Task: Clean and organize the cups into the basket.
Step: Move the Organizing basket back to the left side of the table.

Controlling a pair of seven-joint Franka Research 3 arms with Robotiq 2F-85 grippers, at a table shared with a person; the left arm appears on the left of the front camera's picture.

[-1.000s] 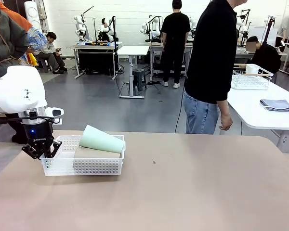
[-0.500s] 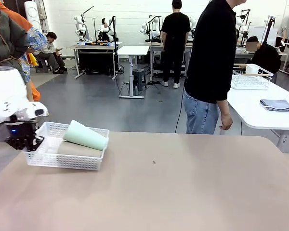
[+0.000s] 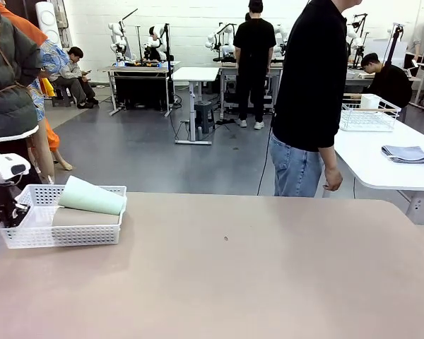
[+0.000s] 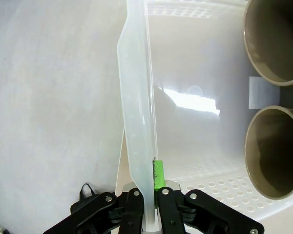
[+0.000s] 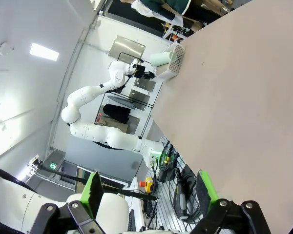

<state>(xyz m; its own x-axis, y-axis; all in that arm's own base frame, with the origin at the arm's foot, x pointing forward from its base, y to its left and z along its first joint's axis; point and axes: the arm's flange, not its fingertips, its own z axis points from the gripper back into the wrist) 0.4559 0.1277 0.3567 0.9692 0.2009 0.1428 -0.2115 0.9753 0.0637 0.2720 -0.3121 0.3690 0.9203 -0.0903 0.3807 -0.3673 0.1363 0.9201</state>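
The left gripper was pinched tight on the end wall of the basket, which sat at the table's far left edge. All three cups lay inside on their sides, mouths toward that gripper, the green one on top. The right gripper hung wide open and empty, well apart, so the left arm was clearly nearer.

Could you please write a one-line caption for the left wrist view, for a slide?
Left gripper clamped on the white basket wall, two taupe cups lying inside.
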